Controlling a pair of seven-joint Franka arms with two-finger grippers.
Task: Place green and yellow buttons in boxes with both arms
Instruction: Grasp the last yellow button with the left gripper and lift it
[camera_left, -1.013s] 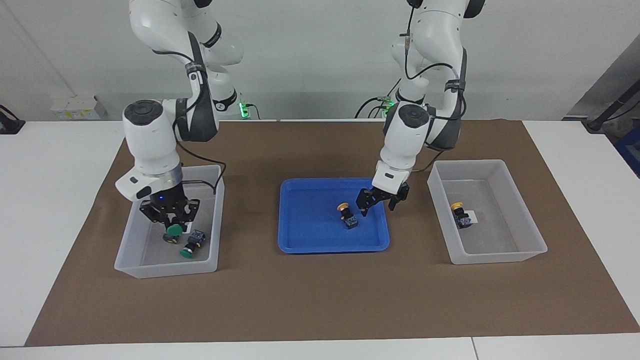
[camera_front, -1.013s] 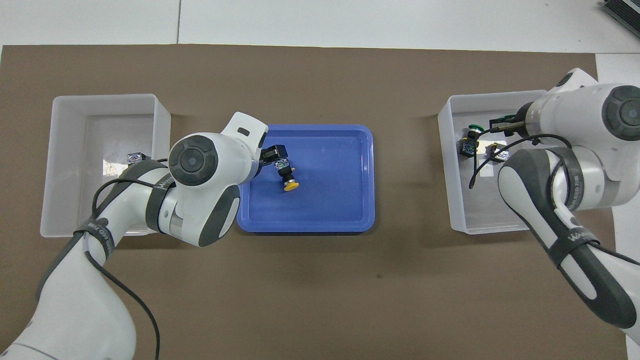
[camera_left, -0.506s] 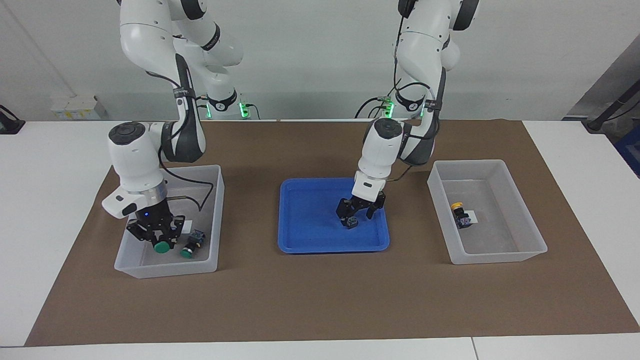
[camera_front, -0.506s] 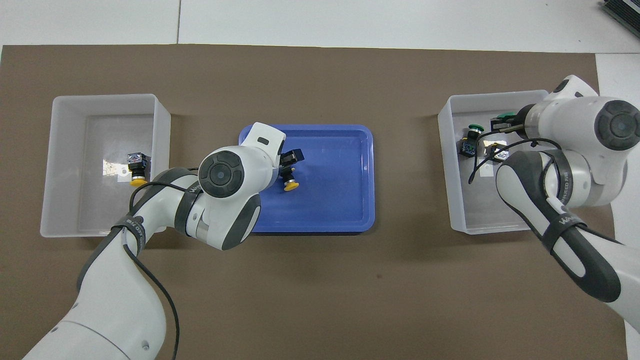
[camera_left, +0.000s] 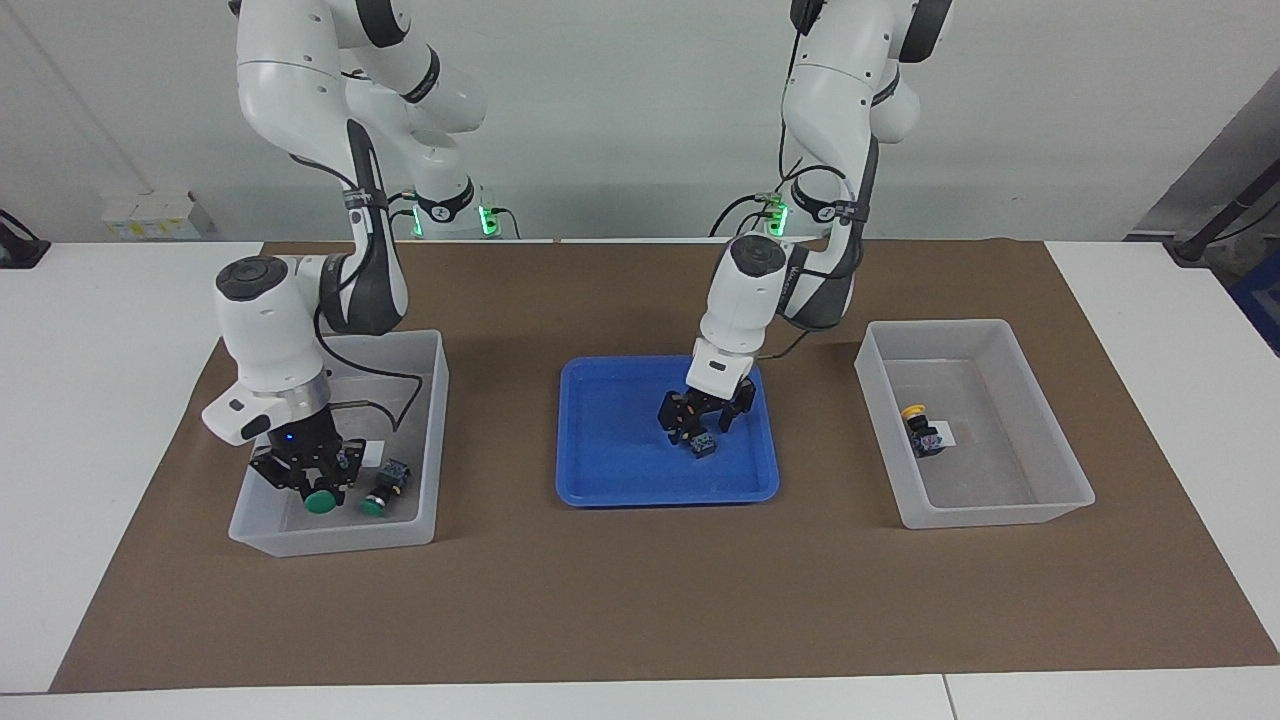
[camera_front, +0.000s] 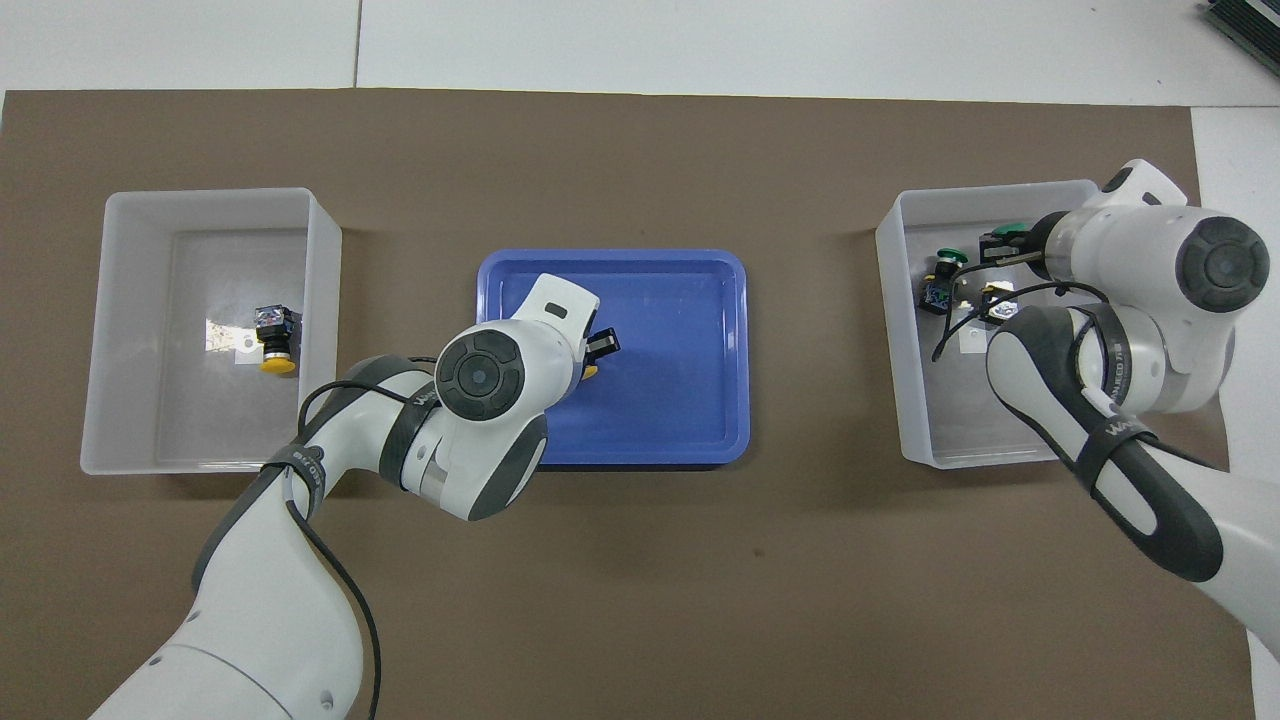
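My left gripper (camera_left: 701, 424) is low in the blue tray (camera_left: 612, 450), its fingers open on either side of a yellow button (camera_left: 705, 445). In the overhead view only a sliver of this button's yellow cap (camera_front: 591, 372) shows beside the left gripper (camera_front: 596, 352). My right gripper (camera_left: 318, 486) is down in the box (camera_left: 330, 537) at the right arm's end, shut on a green button (camera_left: 320, 501). A second green button (camera_left: 377, 503) lies beside it. The other box (camera_left: 990, 512) holds a yellow button (camera_left: 918, 427).
A brown mat (camera_left: 640, 600) covers the table under the tray and both boxes. In the overhead view the tray (camera_front: 680, 360) lies between the boxes (camera_front: 95, 330) (camera_front: 905, 400). Each box has a small white sticker on its floor.
My left gripper has moved across the tray and come down around the yellow button. My right gripper has sunk deeper into its box with the green button.
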